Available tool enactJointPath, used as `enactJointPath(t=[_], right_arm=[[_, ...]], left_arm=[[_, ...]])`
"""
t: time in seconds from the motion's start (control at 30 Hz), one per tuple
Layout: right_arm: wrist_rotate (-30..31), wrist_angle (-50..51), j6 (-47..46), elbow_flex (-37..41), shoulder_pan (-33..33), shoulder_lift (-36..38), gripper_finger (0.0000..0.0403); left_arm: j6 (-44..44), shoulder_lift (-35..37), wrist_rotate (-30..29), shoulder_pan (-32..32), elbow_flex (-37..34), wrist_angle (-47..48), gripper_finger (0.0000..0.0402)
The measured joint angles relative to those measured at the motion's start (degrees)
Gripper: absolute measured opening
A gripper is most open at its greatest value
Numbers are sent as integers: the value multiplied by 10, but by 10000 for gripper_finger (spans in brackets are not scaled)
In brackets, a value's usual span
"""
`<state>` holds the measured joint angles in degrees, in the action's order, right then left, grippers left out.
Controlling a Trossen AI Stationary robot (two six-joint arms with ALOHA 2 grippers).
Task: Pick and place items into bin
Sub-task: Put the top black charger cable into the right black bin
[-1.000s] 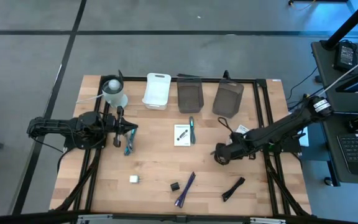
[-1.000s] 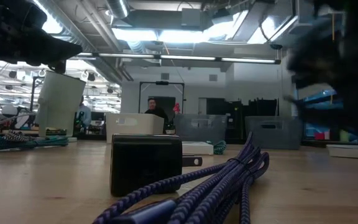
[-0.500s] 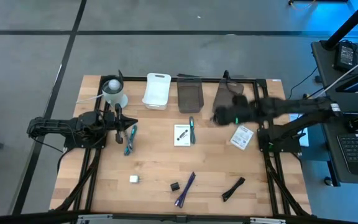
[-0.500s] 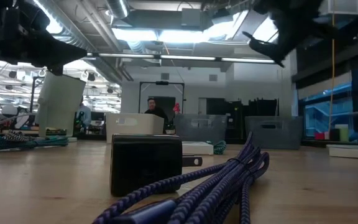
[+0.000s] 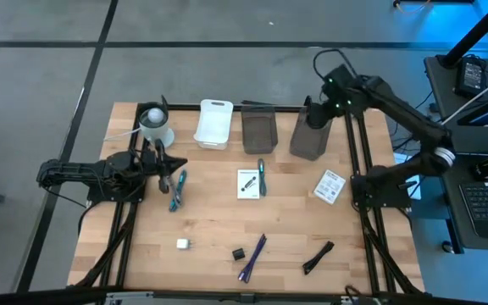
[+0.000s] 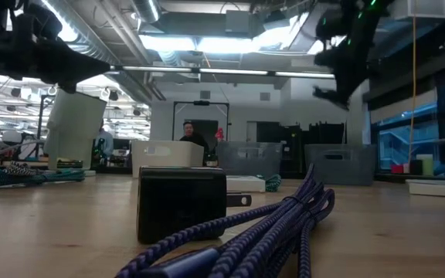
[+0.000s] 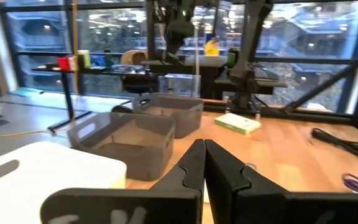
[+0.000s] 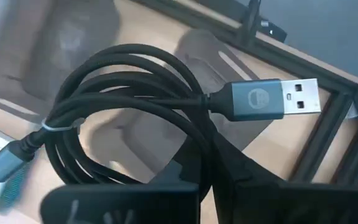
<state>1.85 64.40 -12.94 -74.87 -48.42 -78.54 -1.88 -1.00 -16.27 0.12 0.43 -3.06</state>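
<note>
My right gripper (image 5: 318, 108) hangs high over the right grey bin (image 5: 308, 142) at the table's far right, shut on a black coiled cable (image 8: 123, 81) with a grey USB plug (image 8: 272, 99). In the low view it shows up high (image 6: 344, 66). My left gripper (image 5: 176, 169) waits shut and level at the table's left side, its fingers together (image 7: 204, 168). Lying on the table are teal coiled cables, two white cards (image 5: 247, 183) (image 5: 329, 186), a purple cable (image 5: 252, 257), another black coiled cable, a white cube (image 5: 182, 244) and a black cube (image 5: 238, 253). My right gripper pinches several strands of the coil together (image 8: 199, 140) between its two fingers, just below the USB plug. The fingers slant steeply down from above. The coil is lifted clear of table and bin, and a second plug (image 8: 5, 165) sticks out at its other side.
Along the far edge stand a white bin (image 5: 213, 123), a middle grey bin (image 5: 259, 131) and a white cup (image 5: 155, 125). A teal item (image 5: 177, 191) lies just near of my left gripper. Black frame rails (image 5: 358, 169) run along the table's sides.
My right gripper has risen from the table's right middle and swung toward the far edge, rolling as it went, with the black cable shut in it and lifted clear. It now hangs over the right grey bin. The white card at the right stands uncovered.
</note>
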Motion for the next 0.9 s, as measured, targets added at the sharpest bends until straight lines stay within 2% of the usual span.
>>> enactJointPath(t=[0.1,0.3,0.5,0.67,0.9], right_arm=[[-10,-1,74,0,-21,-52,10],[-11,-1,177,0,-23,-149,10],[-11,-10,221,0,-23,-208,10],[-11,-24,225,0,-23,-227,10],[-11,-36,234,0,-23,-230,71]], left_arm=[[-4,0,-21,0,0,-2,4],[-4,0,-38,0,0,-4,4],[-4,0,-43,0,0,-4,4],[-26,0,-43,0,0,-4,4],[-58,0,-43,0,0,-4,4]])
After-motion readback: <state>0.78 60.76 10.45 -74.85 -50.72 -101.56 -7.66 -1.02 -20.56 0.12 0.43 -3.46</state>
